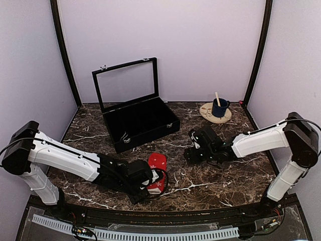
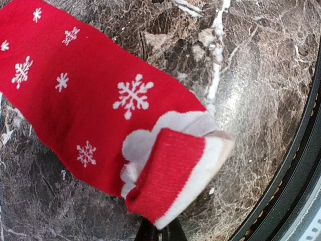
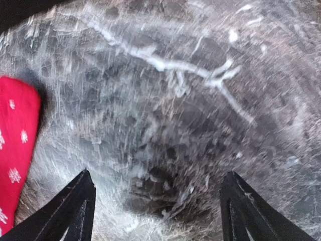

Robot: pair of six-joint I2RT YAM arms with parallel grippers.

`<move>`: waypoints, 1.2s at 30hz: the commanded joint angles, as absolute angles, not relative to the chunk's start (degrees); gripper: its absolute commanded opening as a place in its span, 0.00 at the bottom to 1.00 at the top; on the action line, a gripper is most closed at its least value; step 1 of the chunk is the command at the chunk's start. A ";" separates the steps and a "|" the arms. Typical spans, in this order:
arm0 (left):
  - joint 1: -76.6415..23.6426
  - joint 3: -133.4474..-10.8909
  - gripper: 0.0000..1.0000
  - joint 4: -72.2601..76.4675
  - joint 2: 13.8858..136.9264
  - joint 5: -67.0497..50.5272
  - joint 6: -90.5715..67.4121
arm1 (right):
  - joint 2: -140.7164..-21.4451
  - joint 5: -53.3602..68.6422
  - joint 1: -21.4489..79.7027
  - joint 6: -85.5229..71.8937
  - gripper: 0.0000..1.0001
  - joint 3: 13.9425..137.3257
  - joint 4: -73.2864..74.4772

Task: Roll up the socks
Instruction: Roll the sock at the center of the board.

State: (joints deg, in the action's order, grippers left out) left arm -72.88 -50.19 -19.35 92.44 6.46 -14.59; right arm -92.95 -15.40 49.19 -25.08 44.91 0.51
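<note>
The red socks [image 1: 157,161] with white snowflake marks lie flat on the marble table just in front of the black case. In the left wrist view the socks [image 2: 95,95] stretch away from me, and their red cuff with a white band is folded up and back over the white trim. My left gripper [image 1: 153,182] [image 2: 160,232] is shut on that folded cuff end. My right gripper [image 1: 189,155] [image 3: 158,173] hovers over bare marble to the right of the socks [image 3: 15,150], open, with nothing between its fingers.
An open black case [image 1: 150,135] with its glass lid raised stands at the back left of centre. A blue mug [image 1: 219,107] with a wooden stick in it sits on a round wooden coaster [image 1: 210,116] at the back right. Walls enclose three sides.
</note>
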 commanded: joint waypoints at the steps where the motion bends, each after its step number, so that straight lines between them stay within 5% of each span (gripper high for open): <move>1: -72.08 -50.79 0.00 -19.06 92.81 5.40 -14.32 | -93.93 -18.93 48.20 -23.40 0.72 48.97 -0.21; 17: -71.13 -51.60 0.00 -17.06 93.80 -2.93 -7.93 | -80.27 -11.09 59.39 -13.38 0.67 37.85 1.53; 36: -68.10 -51.23 0.11 -16.61 95.32 -13.48 -4.77 | -81.15 -25.04 82.88 -16.56 0.64 39.09 4.95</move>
